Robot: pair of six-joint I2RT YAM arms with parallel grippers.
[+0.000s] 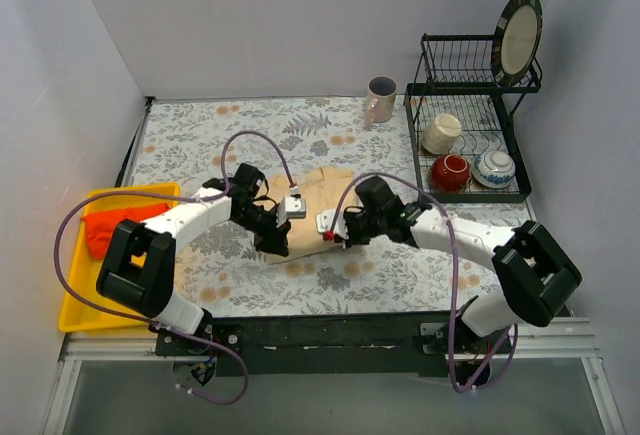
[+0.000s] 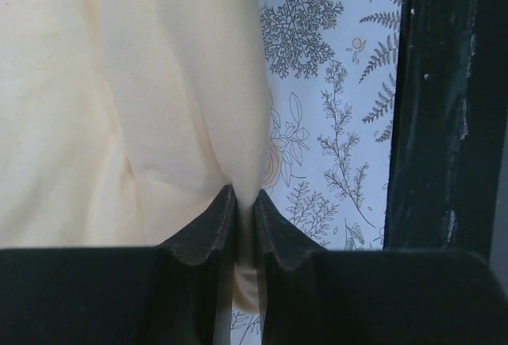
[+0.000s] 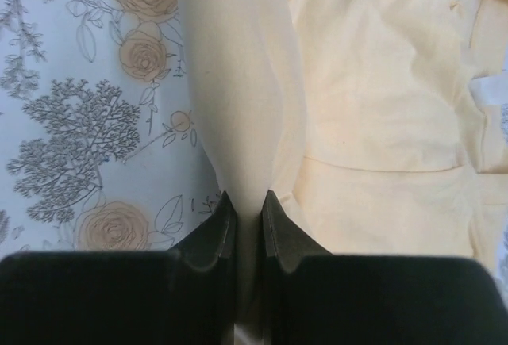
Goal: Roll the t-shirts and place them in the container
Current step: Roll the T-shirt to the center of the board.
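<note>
cream t-shirt (image 1: 320,183): near edge pinched by left gripper (image 2: 244,210) and right gripper (image 3: 248,210) alike, body stretching away beyond both.

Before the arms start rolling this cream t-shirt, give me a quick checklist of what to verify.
1. Left gripper pinching a fold of the cream t-shirt: ok.
2. Right gripper pinching a fold of it too: ok.
3. Shirt lying flat between the two grips: cannot tell from above.
4. Red-orange garment apart from it, in the yellow tray: ok.
5. Mug standing away from the shirt: ok.
</note>
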